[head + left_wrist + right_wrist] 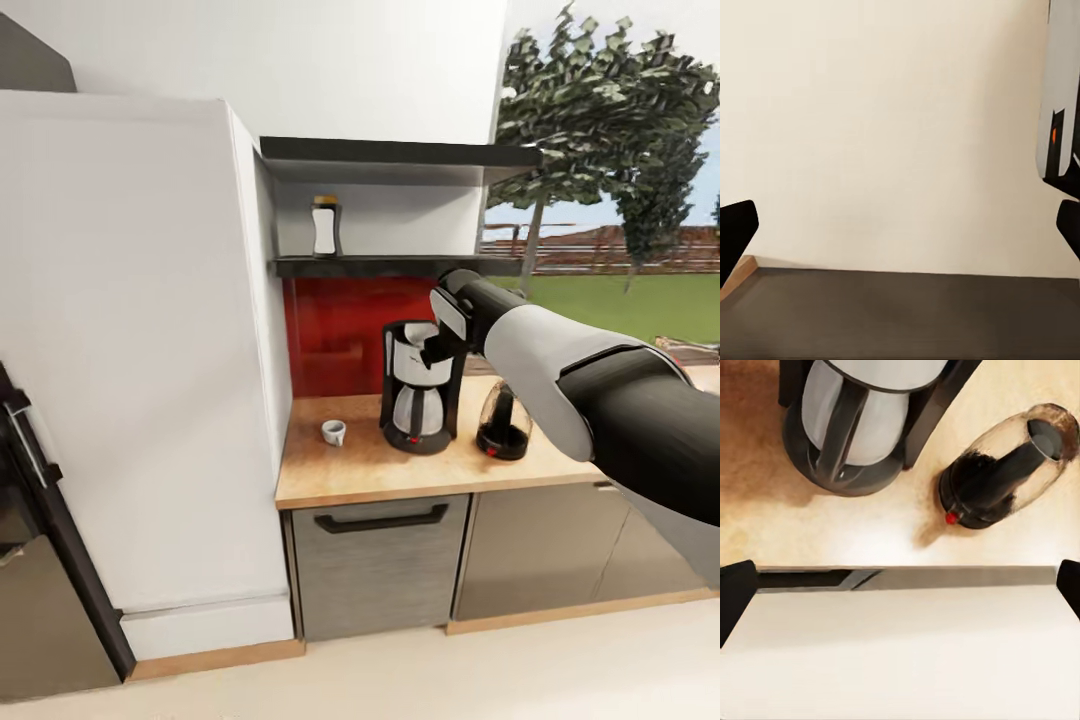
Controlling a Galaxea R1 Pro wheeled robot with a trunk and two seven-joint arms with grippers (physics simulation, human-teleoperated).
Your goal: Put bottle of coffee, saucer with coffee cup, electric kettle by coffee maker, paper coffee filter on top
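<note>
right gripper (pixel 437 352), jaws spread wide and empty, hovers in front of the coffee maker (pixel 420 388); the upright coffee bottle (pixel 325 227) stands higher, on the shelf (pixel 400 264) beyond.

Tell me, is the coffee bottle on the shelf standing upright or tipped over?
Upright. The coffee bottle stands on its base on the shelf with its cap on top, above the coffee maker.
</note>
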